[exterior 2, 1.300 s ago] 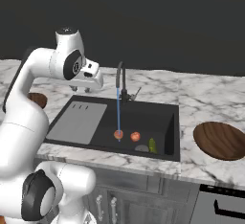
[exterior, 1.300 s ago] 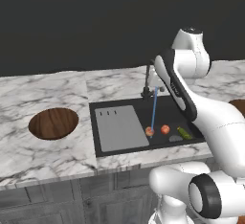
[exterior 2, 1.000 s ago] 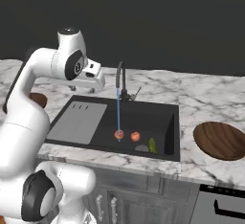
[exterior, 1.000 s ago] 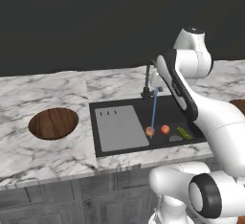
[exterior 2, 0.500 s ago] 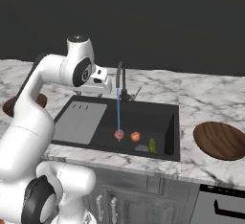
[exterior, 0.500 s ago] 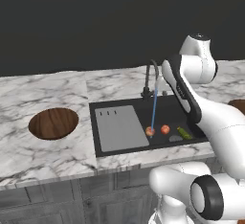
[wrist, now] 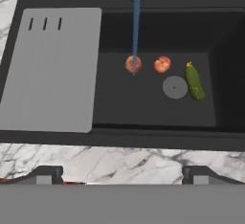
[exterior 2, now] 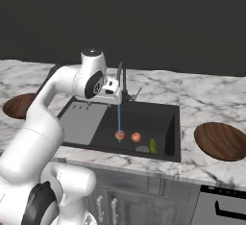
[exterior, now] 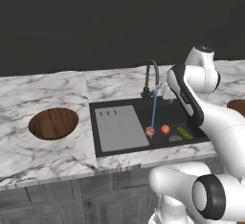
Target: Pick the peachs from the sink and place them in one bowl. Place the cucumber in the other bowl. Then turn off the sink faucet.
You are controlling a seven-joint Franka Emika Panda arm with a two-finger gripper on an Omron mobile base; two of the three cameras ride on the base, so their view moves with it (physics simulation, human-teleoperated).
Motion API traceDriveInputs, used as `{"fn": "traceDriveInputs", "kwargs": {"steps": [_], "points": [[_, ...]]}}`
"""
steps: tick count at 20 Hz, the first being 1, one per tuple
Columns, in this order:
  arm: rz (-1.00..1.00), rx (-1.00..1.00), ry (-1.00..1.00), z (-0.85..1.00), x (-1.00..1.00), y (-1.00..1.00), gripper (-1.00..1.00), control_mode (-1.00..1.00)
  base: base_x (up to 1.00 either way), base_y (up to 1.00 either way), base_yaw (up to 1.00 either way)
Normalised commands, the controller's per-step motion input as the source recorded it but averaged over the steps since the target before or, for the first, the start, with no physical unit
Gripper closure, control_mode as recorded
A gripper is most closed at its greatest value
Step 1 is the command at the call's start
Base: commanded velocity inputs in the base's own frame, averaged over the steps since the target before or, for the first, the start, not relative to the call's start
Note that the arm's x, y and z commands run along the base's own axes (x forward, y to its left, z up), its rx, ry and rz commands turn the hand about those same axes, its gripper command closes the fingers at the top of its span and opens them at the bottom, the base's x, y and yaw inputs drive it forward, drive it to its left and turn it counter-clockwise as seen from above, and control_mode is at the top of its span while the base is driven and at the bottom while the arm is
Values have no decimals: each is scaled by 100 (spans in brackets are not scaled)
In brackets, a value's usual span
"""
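Observation:
Two peachs (wrist: 133,64) (wrist: 162,64) lie on the floor of the black sink (wrist: 110,137); one sits under the blue water stream (wrist: 137,22). The green cucumber (wrist: 194,82) lies right of them, beside the round drain (wrist: 174,87). My gripper (wrist: 123,173) hangs open and empty high above the sink's front edge, next to the faucet (exterior 2: 123,80). From the base the peachs (exterior: 150,131) (exterior: 165,129) and cucumber (exterior: 184,133) lie below the hand (exterior: 165,91). Water runs from the faucet (exterior: 150,77).
One wooden bowl (exterior: 53,122) sits on the marble counter left of the sink, another bowl (exterior 2: 222,140) to its right. A grey ribbed drainboard (wrist: 50,70) covers the sink's left part. The counter's front edge runs close below the basin.
The arm has swung its upper part toward the faucet, bringing the hand over the sink. The jaws have spread wider. Fruits, cucumber and water stream have not moved.

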Motion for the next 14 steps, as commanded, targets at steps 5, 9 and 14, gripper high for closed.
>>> {"fn": "traceDriveInputs", "kwargs": {"steps": [5,9,14], "points": [[0,-1,1,-43,14,-27,-100,-100,0,0,0],[0,-2,4,-42,16,-24,-100,-100,0,0,0],[0,-3,6,-43,12,-27,-100,-100,0,0,0]]}}
